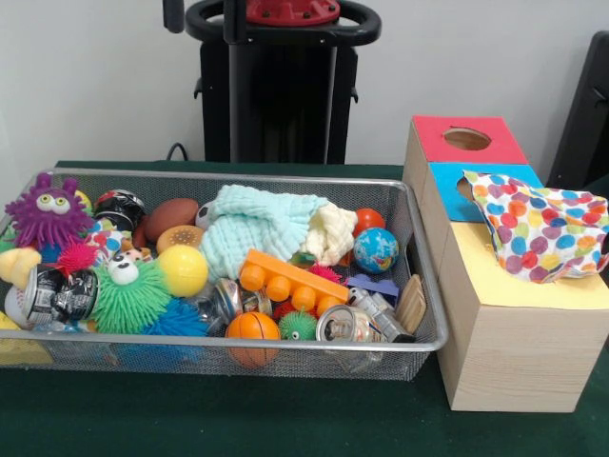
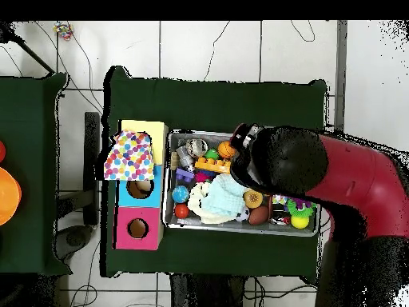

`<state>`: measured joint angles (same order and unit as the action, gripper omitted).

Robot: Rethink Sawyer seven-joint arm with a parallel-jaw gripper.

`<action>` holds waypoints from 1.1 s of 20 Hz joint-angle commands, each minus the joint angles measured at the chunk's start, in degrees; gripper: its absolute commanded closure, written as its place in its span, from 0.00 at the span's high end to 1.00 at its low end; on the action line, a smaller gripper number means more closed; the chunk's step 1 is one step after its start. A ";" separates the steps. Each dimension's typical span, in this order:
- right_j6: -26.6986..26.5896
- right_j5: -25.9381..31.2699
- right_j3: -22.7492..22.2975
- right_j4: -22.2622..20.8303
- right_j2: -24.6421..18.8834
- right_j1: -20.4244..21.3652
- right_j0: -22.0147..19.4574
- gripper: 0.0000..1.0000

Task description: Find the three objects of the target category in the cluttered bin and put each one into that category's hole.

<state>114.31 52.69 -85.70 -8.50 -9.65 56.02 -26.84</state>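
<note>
Dark green cloth covers the table (image 1: 238, 419), with a pale wall behind it. Seen from overhead, my red and black arm (image 2: 351, 180) reaches over the table and hides one end of the bin. My gripper (image 2: 246, 137) shows only as a dark shape above the clutter, and I cannot tell whether it is wide, narrow or holding anything.

From the front, a silver wire mesh bin (image 1: 285, 345) fills the left and middle of the table, heaped with toys. Just beside it on the right stands a long wooden box (image 1: 514, 352). Its top is in three parts: a red panel (image 1: 504, 143) farthest, with a round hole (image 1: 466, 139); a blue panel (image 1: 442, 181) in the middle, its hole partly hidden; and a yellow panel (image 1: 495, 276) nearest. A polka-dot cloth (image 1: 538, 228) lies crumpled on the box, across the blue and yellow parts.

Inside the bin, a mint green washcloth (image 1: 252, 228) sits in the far middle, touching a cream cloth (image 1: 333, 233) on its right. An orange toy brick (image 1: 290, 276) lies tilted in front of them. A purple spiky monster (image 1: 48, 214) with googly eyes sits at the far left. A green spiky creature (image 1: 128, 300) is near the front left, with a yellow ball (image 1: 183, 269) against its right. A crushed can (image 1: 343, 326) lies at the front right, and another can (image 1: 57, 293) at the left wall. A mini basketball (image 1: 252, 328) rests against the near wall. A small globe ball (image 1: 376, 249) sits right of the cream cloth.
</note>
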 commanded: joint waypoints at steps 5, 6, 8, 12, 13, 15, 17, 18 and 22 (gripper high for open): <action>-6.09 8.77 9.40 -10.53 -4.47 -6.74 9.39 1.00; -5.67 9.62 11.04 -10.45 -4.50 -7.55 10.01 1.00; -5.67 12.10 14.48 -9.33 -5.23 -9.60 10.68 1.00; -5.67 16.11 20.19 -8.99 -5.37 -13.02 12.15 1.00; -5.42 17.59 21.14 -9.20 -4.97 -13.46 12.60 1.00; -4.77 18.08 21.12 -9.19 -4.30 -13.63 13.14 1.00; -4.41 17.11 19.97 -8.85 -3.92 -13.40 13.34 1.00; -4.18 16.46 19.30 -8.62 -3.76 -13.20 13.33 1.00; -3.13 14.83 17.22 -7.25 -3.60 -12.99 13.12 1.00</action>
<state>114.31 63.41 -68.04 -15.09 -11.06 46.24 -13.06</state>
